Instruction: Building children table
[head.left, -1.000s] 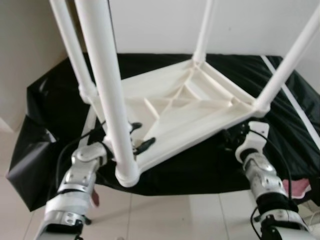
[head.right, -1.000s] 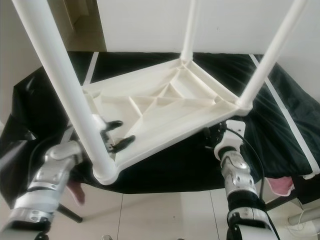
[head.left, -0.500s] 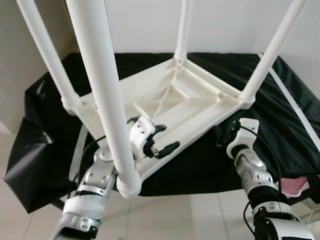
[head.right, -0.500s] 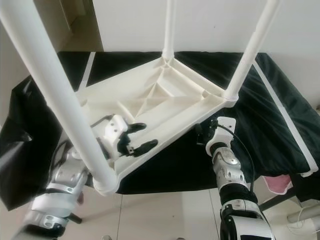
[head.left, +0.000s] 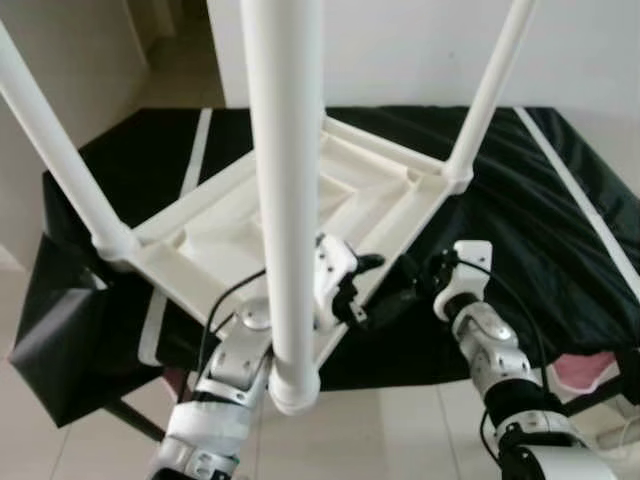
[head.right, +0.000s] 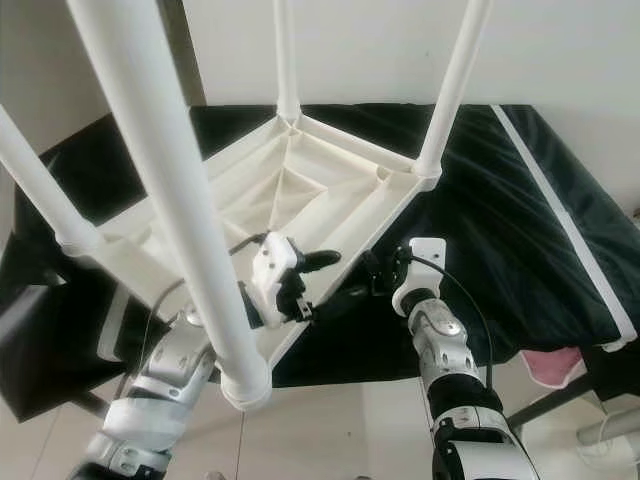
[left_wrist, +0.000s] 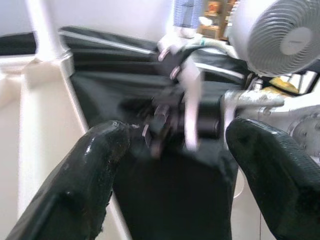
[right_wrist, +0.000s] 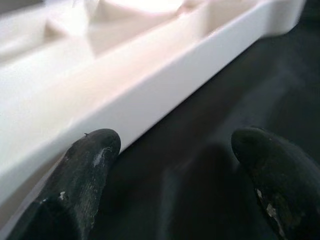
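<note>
An upturned white children's table (head.right: 300, 190) lies on the black-draped worktop (head.right: 500, 200); left hand (head.right: 325, 280) and right hand (head.right: 372, 275), both released, flank its near edge.

Two silver segmented arms with white wrist housings, black cables, black-fingered claws.

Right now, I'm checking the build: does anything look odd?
The white table lies upside down, legs up, on the black cloth, one corner jutting past its near edge. Nothing looks broken or spilled.
</note>
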